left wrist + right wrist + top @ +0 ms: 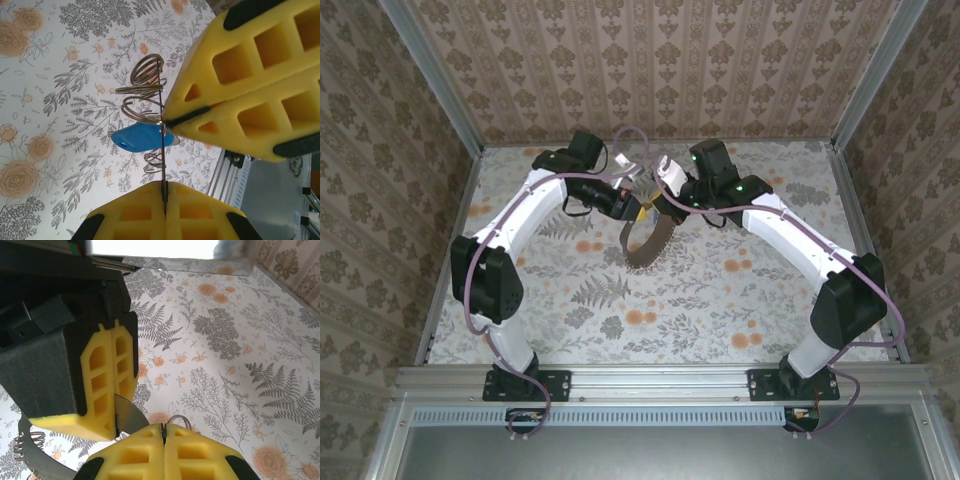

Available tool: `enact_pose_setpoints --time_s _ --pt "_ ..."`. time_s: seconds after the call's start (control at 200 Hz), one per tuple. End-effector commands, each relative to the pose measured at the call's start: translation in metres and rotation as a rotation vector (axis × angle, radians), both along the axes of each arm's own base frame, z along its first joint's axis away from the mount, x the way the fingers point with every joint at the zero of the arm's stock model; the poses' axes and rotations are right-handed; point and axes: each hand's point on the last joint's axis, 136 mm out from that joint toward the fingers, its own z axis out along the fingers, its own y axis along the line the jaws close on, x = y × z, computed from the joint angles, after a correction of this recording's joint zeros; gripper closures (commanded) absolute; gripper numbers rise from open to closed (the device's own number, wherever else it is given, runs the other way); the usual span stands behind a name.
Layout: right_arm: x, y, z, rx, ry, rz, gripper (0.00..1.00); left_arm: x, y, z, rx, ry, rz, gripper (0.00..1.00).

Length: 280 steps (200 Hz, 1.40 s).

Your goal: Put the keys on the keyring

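The keyring (638, 262) hangs as a brownish loop between both arms above the mid table. My left gripper (638, 208) is shut on its thin band, seen edge-on (163, 165) rising from my left jaws (164, 192). The keys (142, 139), with a bright blue head, hang beside that band among silvery wire coils (145, 75). My right gripper (167, 120) is shut right at the key's inner end. In the right wrist view my right gripper (163, 432) pinches a small wire loop (177, 420), and the grey band (132, 417) runs to the left gripper (114, 427).
A floral cloth (720, 290) covers the table. Patterned walls and aluminium posts (430, 80) enclose it on three sides, with a metal rail (660, 380) along the near edge. Purple cables (470, 290) loop along both arms.
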Motion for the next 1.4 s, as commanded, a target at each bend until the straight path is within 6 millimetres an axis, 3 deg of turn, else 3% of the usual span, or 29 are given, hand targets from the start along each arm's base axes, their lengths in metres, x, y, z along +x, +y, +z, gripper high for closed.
enact_pose_setpoints --time_s 0.0,0.235,0.65,1.07,1.395 --pt "0.001 -0.008 0.019 0.077 -0.013 -0.012 1.0 -0.014 -0.007 0.027 -0.09 -0.031 -0.048 1.0" --pt "0.003 -0.022 0.033 0.198 0.023 -0.022 1.0 -0.012 -0.005 0.031 -0.111 -0.049 -0.027 1.0" --pt "-0.003 -0.025 0.046 0.377 0.099 0.022 1.0 -0.015 -0.004 0.046 -0.143 -0.105 -0.011 1.0" --pt "-0.008 -0.02 0.034 0.414 0.159 0.036 1.0 -0.019 -0.008 0.057 -0.166 -0.127 -0.018 1.0" --pt "-0.008 -0.017 0.028 0.402 0.172 0.039 0.88 -0.019 -0.011 0.061 -0.17 -0.137 -0.023 1.0"
